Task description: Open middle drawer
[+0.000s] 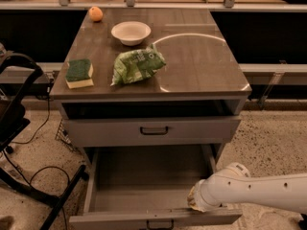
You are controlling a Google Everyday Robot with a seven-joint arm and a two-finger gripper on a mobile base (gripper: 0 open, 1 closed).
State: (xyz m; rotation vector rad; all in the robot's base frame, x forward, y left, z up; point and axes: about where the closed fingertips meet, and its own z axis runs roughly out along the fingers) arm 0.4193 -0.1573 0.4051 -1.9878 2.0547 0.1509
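The middle drawer (pixel 144 181) stands pulled far out of the grey cabinet, and its wide shallow grey box is empty. Its narrow front (pixel 120 220) lies at the bottom edge of the view, with the small black bar handle (pixel 159 224) at centre. The white arm comes in from the right. My gripper (pixel 195 203) is at the arm's end, against the top rim of the drawer front, right of the handle. The uppermost drawer (pixel 153 130) above is shut. The lowest drawer is hidden.
On the cabinet top (pixel 201 66) lie a green sponge (pixel 79 73), a green chip bag (pixel 137 66), a white bowl (pixel 131 32) and an orange (pixel 96 14). A black chair frame and cables (pixel 19 128) stand on the floor to the left.
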